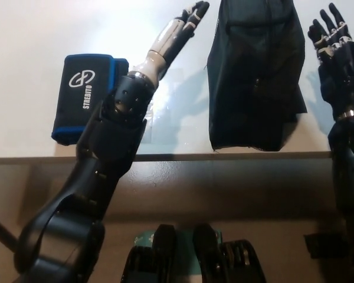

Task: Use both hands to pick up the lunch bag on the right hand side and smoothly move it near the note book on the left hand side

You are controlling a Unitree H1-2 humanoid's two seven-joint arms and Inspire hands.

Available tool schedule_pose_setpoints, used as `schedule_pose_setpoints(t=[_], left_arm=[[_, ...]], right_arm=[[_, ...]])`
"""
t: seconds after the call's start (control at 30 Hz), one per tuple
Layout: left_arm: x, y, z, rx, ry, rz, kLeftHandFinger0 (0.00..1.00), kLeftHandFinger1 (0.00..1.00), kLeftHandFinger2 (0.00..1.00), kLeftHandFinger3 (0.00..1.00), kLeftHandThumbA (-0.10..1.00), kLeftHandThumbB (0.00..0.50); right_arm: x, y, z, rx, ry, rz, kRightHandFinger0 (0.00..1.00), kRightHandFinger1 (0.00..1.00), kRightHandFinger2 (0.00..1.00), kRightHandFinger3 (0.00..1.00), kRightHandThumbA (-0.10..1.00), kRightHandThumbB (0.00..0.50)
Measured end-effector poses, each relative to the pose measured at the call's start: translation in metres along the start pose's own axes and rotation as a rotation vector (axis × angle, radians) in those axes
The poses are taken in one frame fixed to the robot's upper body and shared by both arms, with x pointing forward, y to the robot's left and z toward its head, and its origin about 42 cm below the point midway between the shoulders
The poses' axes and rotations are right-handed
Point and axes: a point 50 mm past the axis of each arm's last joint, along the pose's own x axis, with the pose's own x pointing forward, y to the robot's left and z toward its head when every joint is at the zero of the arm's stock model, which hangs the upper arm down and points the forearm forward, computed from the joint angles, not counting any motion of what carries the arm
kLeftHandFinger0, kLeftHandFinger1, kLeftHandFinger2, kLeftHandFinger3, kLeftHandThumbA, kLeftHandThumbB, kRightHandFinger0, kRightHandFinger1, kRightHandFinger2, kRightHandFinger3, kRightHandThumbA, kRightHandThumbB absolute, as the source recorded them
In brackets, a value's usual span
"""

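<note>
A dark lunch bag (253, 71) lies on the white table (23, 71), right of centre, reaching close to the front edge. A blue and black notebook (85, 97) with white lettering lies at the left. My white left hand (186, 26) is stretched out, open, just left of the bag's upper part, fingers pointing toward it without visible contact. My black right hand (333, 44) stands open to the right of the bag, fingers spread upward, a small gap from its side.
A clear plastic sleeve (159, 100) lies between notebook and bag, mostly hidden under my left forearm (118, 118). The table's front edge (224, 156) runs across the middle, with a brown surface below it.
</note>
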Motion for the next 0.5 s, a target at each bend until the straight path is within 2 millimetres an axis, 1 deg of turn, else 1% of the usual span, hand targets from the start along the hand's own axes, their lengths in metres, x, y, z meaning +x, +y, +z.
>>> schedule_pose_setpoints(t=[0.07,0.1,0.13,0.2,0.23,0.27,0.37,0.43,0.47,0.5], left_arm=[[0.002,-0.004,-0.001,0.000,0.011,-0.005,1.00,1.00,1.00,1.00,1.00,0.399],[0.003,-0.006,-0.002,-0.001,0.015,-0.006,1.00,1.00,1.00,1.00,1.00,0.399],[0.003,-0.007,-0.004,-0.004,0.021,-0.006,1.00,1.00,1.00,1.00,1.00,0.412],[0.003,-0.009,-0.007,-0.010,0.031,-0.007,1.00,1.00,1.00,1.00,1.00,0.409],[0.003,-0.012,-0.010,-0.017,0.042,-0.010,1.00,1.00,1.00,1.00,1.00,0.401],[0.003,-0.014,-0.013,-0.022,0.053,-0.013,1.00,1.00,1.00,1.00,1.00,0.402],[0.004,-0.021,-0.019,-0.034,0.075,-0.024,1.00,1.00,1.00,1.00,1.00,0.416],[0.004,-0.024,-0.020,-0.038,0.080,-0.026,1.00,1.00,1.00,1.00,1.00,0.409],[0.004,-0.025,-0.022,-0.041,0.083,-0.026,1.00,1.00,1.00,1.00,1.00,0.380],[0.005,-0.028,-0.023,-0.047,0.090,-0.026,1.00,1.00,1.00,1.00,1.00,0.363]], right_arm=[[0.004,0.002,-0.003,0.022,0.012,0.007,1.00,1.00,1.00,1.00,1.00,0.410],[0.005,0.003,-0.006,0.033,0.023,0.007,1.00,1.00,1.00,1.00,1.00,0.413],[0.007,0.004,-0.008,0.042,0.030,0.009,1.00,1.00,1.00,1.00,1.00,0.413],[0.009,0.006,-0.013,0.059,0.048,0.007,1.00,1.00,1.00,1.00,1.00,0.422],[0.010,0.007,-0.017,0.074,0.061,0.007,1.00,1.00,1.00,1.00,1.00,0.421],[0.011,0.008,-0.020,0.089,0.073,0.006,1.00,1.00,1.00,1.00,1.00,0.411],[0.016,0.014,-0.030,0.139,0.104,0.008,1.00,1.00,1.00,1.00,1.00,0.396],[0.018,0.017,-0.032,0.164,0.109,0.010,1.00,1.00,1.00,1.00,1.00,0.394],[0.020,0.019,-0.033,0.178,0.110,0.011,1.00,1.00,1.00,1.00,1.00,0.400],[0.022,0.022,-0.033,0.195,0.111,0.012,1.00,1.00,1.00,1.00,1.00,0.404]])
